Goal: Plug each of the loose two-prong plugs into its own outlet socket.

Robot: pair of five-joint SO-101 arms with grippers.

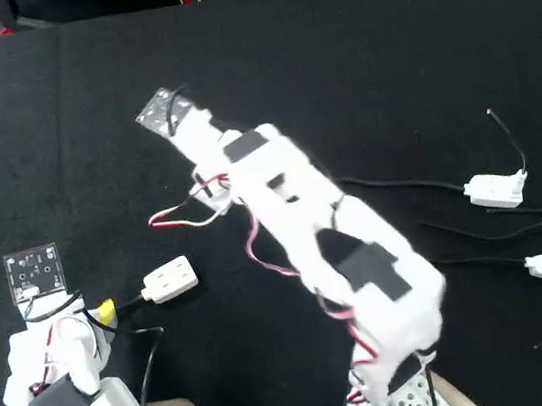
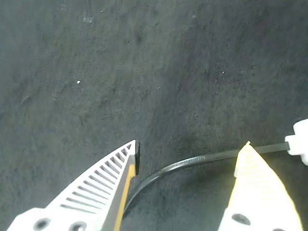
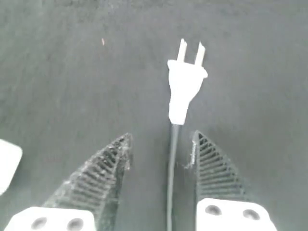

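**Right gripper lined up behind a plug, left gripper open beside the socket block**

The right gripper [image 3: 161, 136] is released. Its two ribbed fingers [image 3: 101, 168] are spread, and only the plug's black cord [image 3: 172, 173] runs up the gap, touching neither of them. Just past the fingertips the two-prong plug [image 3: 185, 89] lies flat on the black cloth [image 3: 57, 72], prongs pointing straight away from the gripper. That alignment makes sense. A grip taken from behind on the white body would leave the prongs free and leading, ready to be pushed into a socket. The fingertips stop short of that body, so I judge the grasp not yet made. A small advance seems needed before closing, otherwise the fingers would pinch only the cord.

The left gripper [image 2: 191, 143] is also released, wide open above the cloth. A second black cord [image 2: 192, 161] curves between its fingertips and ends in a white body just beyond one of them.

In the high view the left arm [image 1: 61, 394] sits at 7 o'clock on the table. Its yellow-edged tip is just beside the cord of the socket block [image 1: 168, 280], which lies at about 8 o'clock. Waiting open there, it is probably placed to pin the block so that it cannot slide when a plug is pressed in.

The right arm [image 1: 291, 200] stretches from 6 o'clock toward 11 o'clock across the middle. Three white corded pieces [image 1: 496, 189] lie between 3 and 4 o'clock, well apart from both grippers. I cannot tell which of them are plugs and which are sockets.
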